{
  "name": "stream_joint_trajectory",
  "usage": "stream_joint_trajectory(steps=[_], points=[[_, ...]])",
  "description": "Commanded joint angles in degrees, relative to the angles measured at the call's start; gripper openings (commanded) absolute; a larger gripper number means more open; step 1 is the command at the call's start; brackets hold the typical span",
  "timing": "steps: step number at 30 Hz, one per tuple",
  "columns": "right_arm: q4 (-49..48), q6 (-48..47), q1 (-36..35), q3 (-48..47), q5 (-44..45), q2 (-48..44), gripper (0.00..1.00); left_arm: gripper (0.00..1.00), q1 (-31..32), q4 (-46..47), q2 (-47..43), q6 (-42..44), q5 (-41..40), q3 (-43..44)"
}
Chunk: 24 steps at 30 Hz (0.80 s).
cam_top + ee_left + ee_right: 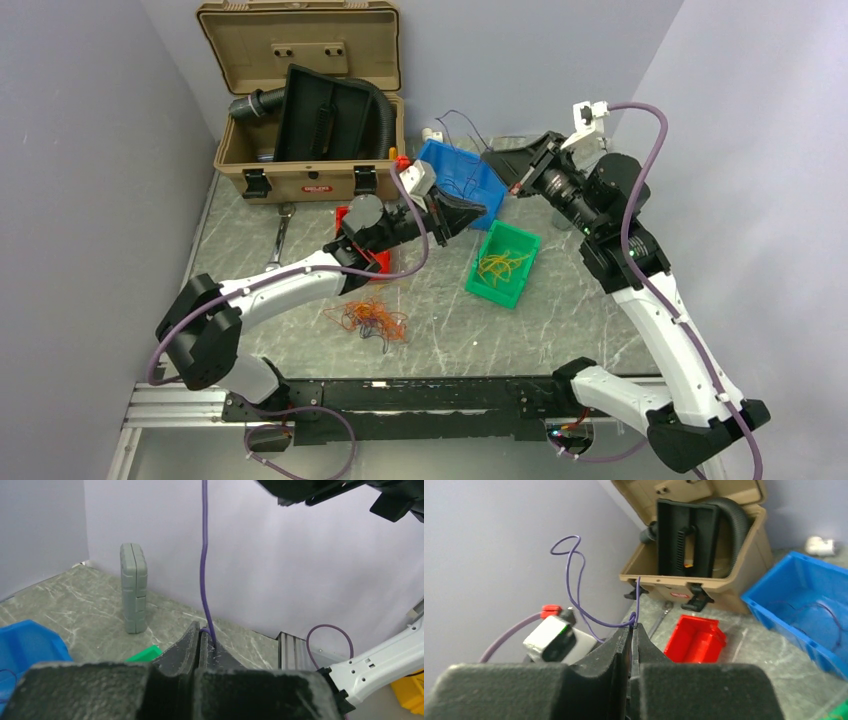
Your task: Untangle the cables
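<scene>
A thin purple cable (203, 560) runs straight up from my left gripper (201, 630), whose jaws are shut on its lower end. My right gripper (631, 627) is shut on the same kind of purple cable (574, 597), which loops up to the left of its tips. In the top view the left gripper (478, 212) and the right gripper (494, 162) are close together above the blue bin (450, 165). A tangle of orange and red cables (370, 320) lies on the table in front of the left arm. Yellow cables (497, 264) lie in a green bin (520, 245).
A red bin (694, 637) stands left of the blue one. An open tan toolbox (300, 175) with a black hose (255, 103) is at the back left. A wrench (279, 235) lies before it. A grey case (133, 587) stands upright by the wall.
</scene>
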State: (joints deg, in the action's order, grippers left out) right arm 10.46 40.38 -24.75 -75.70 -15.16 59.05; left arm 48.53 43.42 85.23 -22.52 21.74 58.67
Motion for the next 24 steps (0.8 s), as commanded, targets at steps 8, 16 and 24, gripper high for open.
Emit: stream_joint_trajectory(steps=[8,16,24], points=[[18.9,-10.8,-0.1,9.4,18.9,-2.8,0.79,0.0,0.2,1.7,-11.7,-0.5,-6.7,-7.7],[11.3,1.4,1.0,28.7,19.4,-9.6,0.75,0.0,0.2,-2.3,-13.9,-0.5,-9.1,-8.7],[-1.5,22.5,1.4,39.4,11.3,-6.8,0.65,0.0,0.2,-3.3,-13.4,-0.4,-9.4,-8.4]])
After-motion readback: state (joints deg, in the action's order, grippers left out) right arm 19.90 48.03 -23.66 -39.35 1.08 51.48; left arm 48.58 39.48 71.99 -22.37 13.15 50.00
